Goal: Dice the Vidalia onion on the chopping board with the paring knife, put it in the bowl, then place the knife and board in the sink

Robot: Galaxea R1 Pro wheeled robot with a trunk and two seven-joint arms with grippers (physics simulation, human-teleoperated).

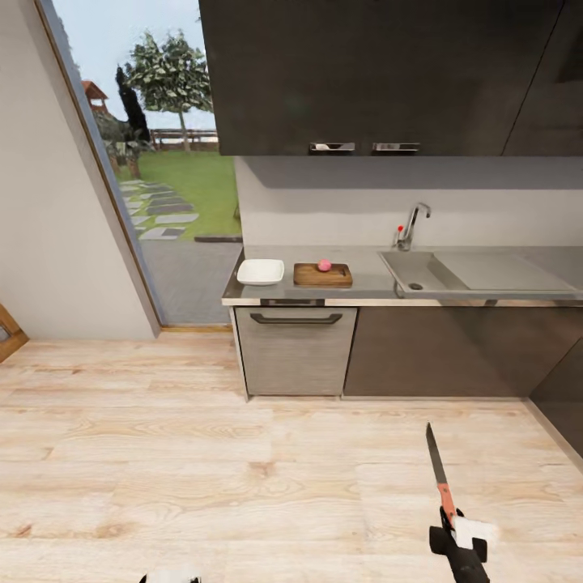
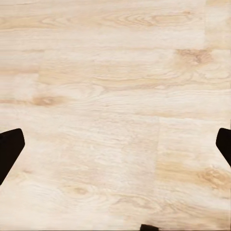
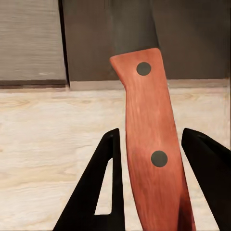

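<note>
Across the floor, the pink Vidalia onion rests on the wooden chopping board on the countertop. A white bowl stands just left of the board, and the steel sink lies to its right. Low in the head view, my right gripper is shut on the paring knife, blade pointing toward the cabinets. In the right wrist view the knife's wooden handle sits between the black fingers. My left gripper hangs open over bare floor, with nothing between its fingers.
A wide strip of wooden floor separates me from the counter. Below the board is a grey dishwasher front; dark cabinets run right. A faucet stands behind the sink. Dark upper cabinets overhang; a glass door is at left.
</note>
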